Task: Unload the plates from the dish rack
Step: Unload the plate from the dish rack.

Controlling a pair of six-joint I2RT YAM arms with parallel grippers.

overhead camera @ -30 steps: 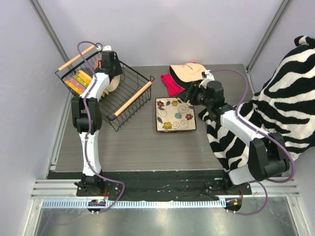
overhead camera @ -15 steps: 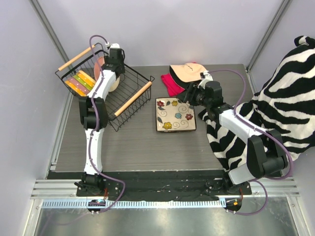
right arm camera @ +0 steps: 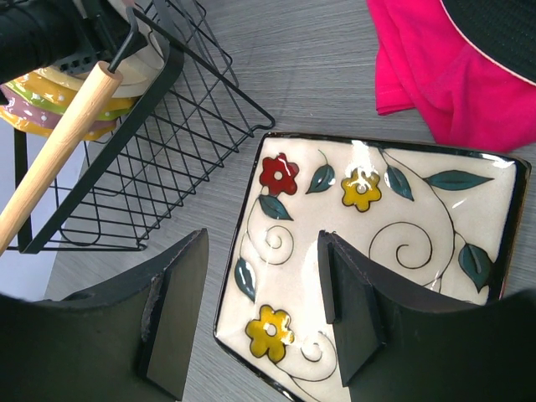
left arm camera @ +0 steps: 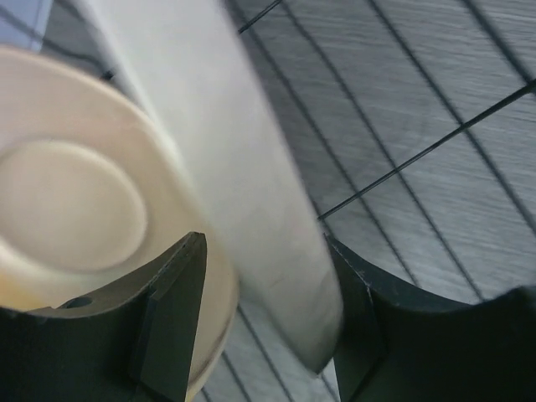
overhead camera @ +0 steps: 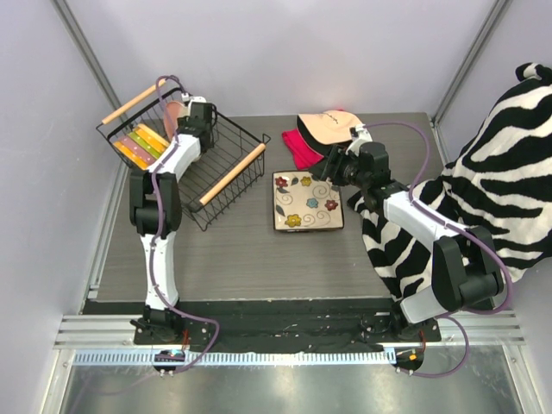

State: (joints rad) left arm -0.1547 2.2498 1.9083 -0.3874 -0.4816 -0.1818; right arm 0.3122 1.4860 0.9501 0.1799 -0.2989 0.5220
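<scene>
Left gripper (left arm camera: 264,243): inside dish rack (right arm camera: 126,184), jaws astride cream plate (left arm camera: 226,126) rim for lifting; clamped or loose, cannot tell. Right gripper (right arm camera: 260,310): spread, empty, above square plate (right arm camera: 377,251) set right of rack.

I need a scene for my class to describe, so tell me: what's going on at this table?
The left pincer is inside the dish rack, straddling a cream plate at its rim; blur hides whether it grips. Coloured plates stand at the rack's left end. The square flowered plate lies flat on the table beside the rack, the right pincer open above it.
</scene>
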